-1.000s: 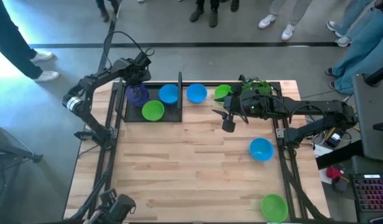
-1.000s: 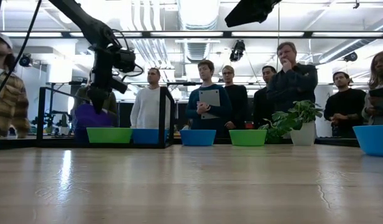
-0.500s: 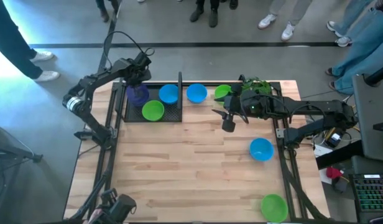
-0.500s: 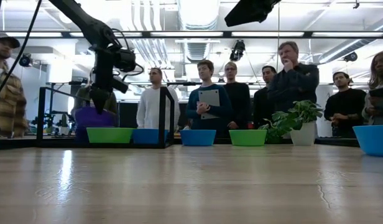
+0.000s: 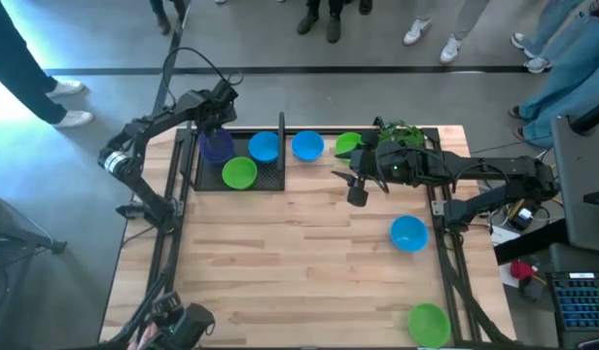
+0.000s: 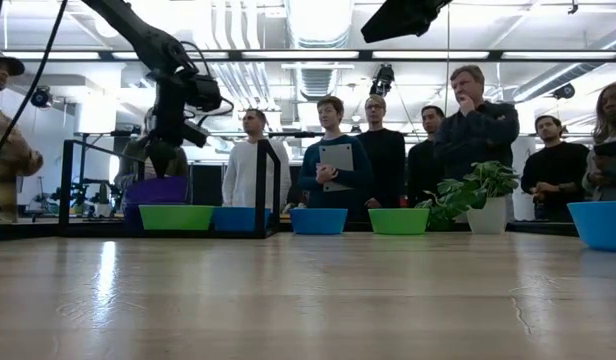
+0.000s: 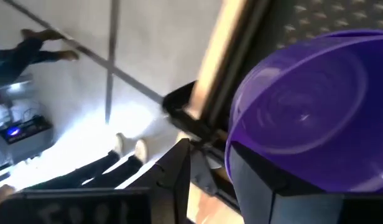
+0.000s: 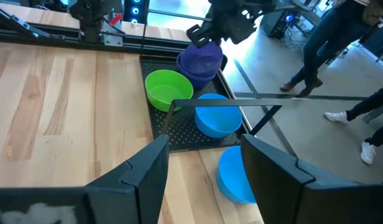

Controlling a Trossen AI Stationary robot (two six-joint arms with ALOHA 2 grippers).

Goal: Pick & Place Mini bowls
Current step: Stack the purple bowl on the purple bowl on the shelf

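High view: light wood plank surface (image 5: 299, 262) on a grey floor, people's legs and shoes along the far edge. Black tray (image 5: 239, 160) at the far left corner holds a purple bowl (image 5: 216, 148), a green bowl (image 5: 238, 173) and a blue bowl (image 5: 264, 147). Left hand (image 5: 214, 124) hangs over the purple bowl. Just outside the tray, another blue bowl (image 5: 307, 146), then a green one (image 5: 347, 144) beside a plant (image 5: 402, 134). Right hand (image 5: 358, 190) hovers mid-surface near the far side, nothing in it. One more blue bowl (image 5: 408, 233) near the right edge, a green bowl (image 5: 428, 323) at the near right corner.

Low view: left hand (image 6: 160, 152) at the purple bowl's rim, fingers released. Bowls line the far edge; the plant (image 6: 475, 197) sits in a white pot. A row of people stands behind, office ceiling lights above.

Left wrist view: purple bowl (image 7: 306, 112) fills the right of the frame, its rim between the parted dark fingers (image 7: 173, 171), not gripped. Tray edge, surface edge and grey floor behind, a person's shoes farther off.

Right wrist view: right fingers (image 8: 138, 171) wide apart, empty, over bare wood. Ahead, the tray (image 8: 160, 127) with green (image 8: 168, 88), blue (image 8: 217, 118) and purple (image 8: 200, 61) bowls, the left hand (image 8: 201, 34) above the purple one; another blue bowl (image 8: 234, 174) lies outside the tray.
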